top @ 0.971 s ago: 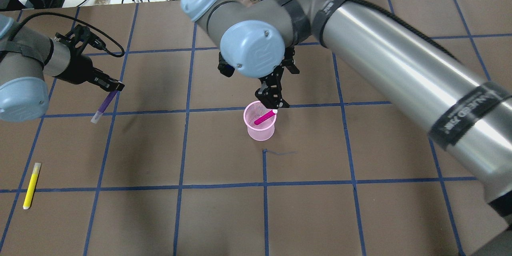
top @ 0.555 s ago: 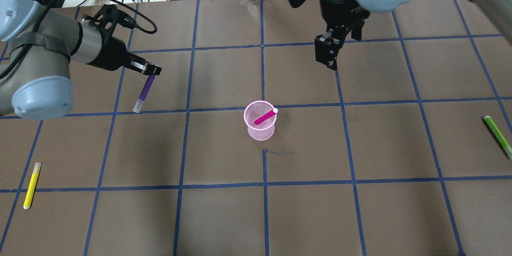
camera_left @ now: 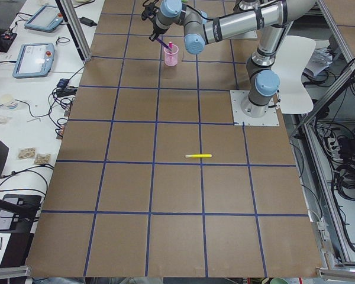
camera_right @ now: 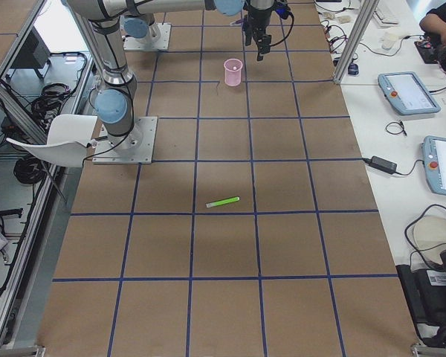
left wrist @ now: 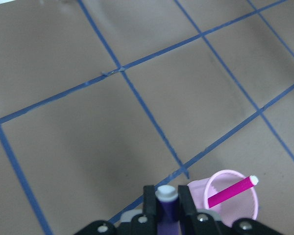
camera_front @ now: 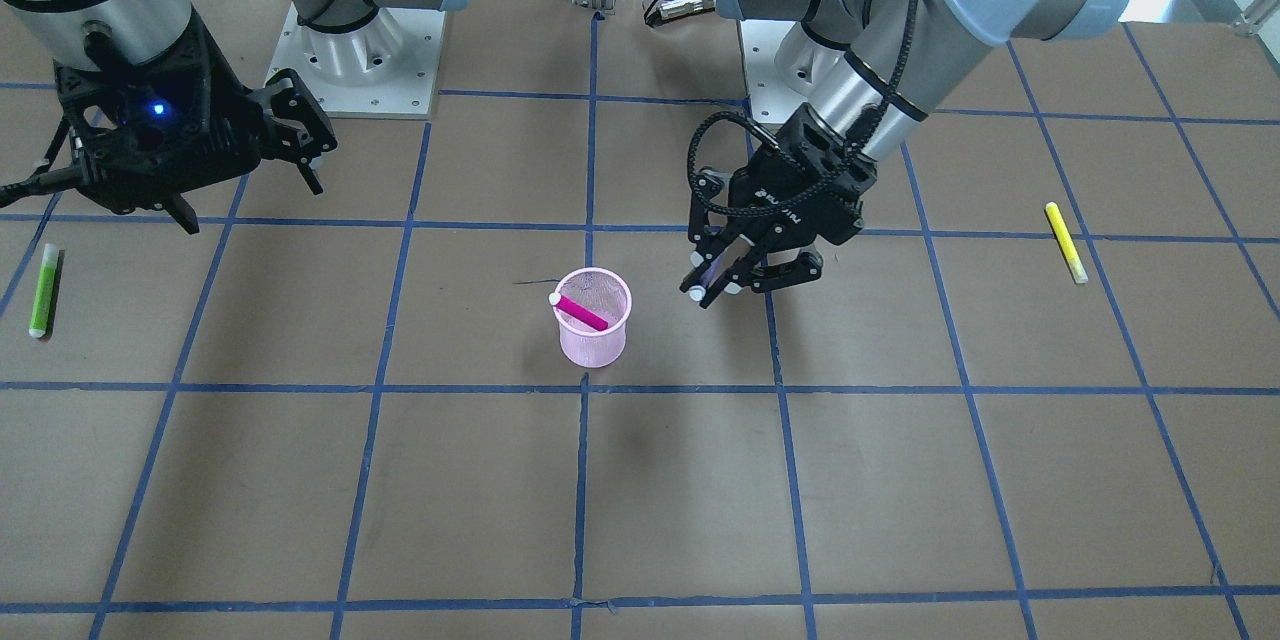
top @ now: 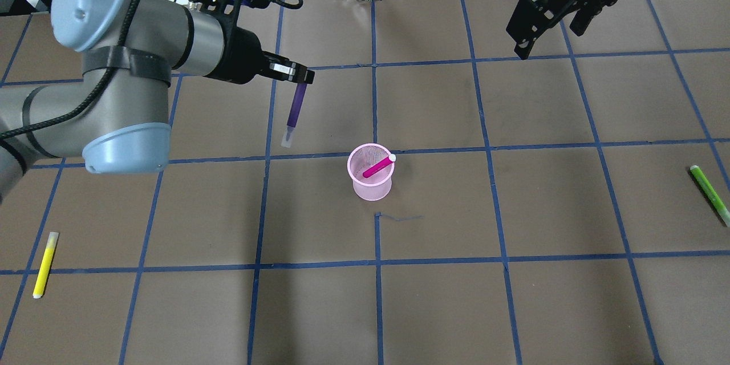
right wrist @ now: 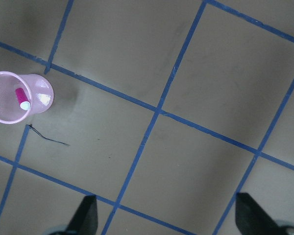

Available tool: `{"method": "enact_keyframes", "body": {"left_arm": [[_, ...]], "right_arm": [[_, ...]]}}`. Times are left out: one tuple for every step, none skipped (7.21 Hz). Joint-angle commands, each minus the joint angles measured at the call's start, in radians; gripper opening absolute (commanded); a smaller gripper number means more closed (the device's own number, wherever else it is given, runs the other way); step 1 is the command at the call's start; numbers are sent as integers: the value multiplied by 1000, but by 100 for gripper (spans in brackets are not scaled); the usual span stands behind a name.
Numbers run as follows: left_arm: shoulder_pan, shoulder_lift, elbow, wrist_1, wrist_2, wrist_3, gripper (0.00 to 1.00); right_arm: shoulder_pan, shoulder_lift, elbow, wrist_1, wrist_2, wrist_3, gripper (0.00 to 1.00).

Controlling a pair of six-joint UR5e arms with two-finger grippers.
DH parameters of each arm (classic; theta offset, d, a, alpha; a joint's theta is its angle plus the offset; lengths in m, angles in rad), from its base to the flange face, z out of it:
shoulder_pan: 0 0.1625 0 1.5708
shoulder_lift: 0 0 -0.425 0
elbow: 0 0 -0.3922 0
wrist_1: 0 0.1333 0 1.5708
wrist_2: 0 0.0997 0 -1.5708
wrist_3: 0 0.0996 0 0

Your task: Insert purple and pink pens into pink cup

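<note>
Left gripper (top: pixel 301 76) pinches purple pen (top: pixel 295 108) at its top end. The pen hangs at a strong slant above the worktop (top: pixel 513 308), near the pink cup (top: pixel 370 179) on the robot's left and far side, not over the rim. Cup stands upright mid-worktop; pink pen (top: pixel 377 166) leans inside, white end on the rim. Right gripper (top: pixel 548 43) is spread, holding nothing, up near the far edge, well apart from the cup. Yellow pen (top: pixel 45 264) and green pen (top: pixel 710 194) lie out by the left and right side edges.
</note>
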Motion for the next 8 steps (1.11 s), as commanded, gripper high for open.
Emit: {"method": "enact_keyframes", "body": {"left_arm": [[-134,0,-8,153,88,-117,0],[-175,-8,-23,239,201,-186,0],[-206,-23,-35,314,256,-230,0],[-226,-46,-38,435,369,-339,0],[-243,-66,-38,489,393,-365,0],[-249,-75,-69,557,421,-361,0],[-249,-97,-143,711,467,-363,0],[-252,-112,-178,823,469,-360,0]], "right_arm": [[-21,-14,107,-210,39,10,100],[-24,-76,176,-217,41,107,100],[-24,-132,233,-189,33,237,100],[-16,-173,249,-120,19,320,100],[-13,-178,252,-101,30,429,100],[3,-184,252,-86,36,514,100],[32,-187,255,-86,22,555,100],[45,-186,255,-86,22,550,100]]}}
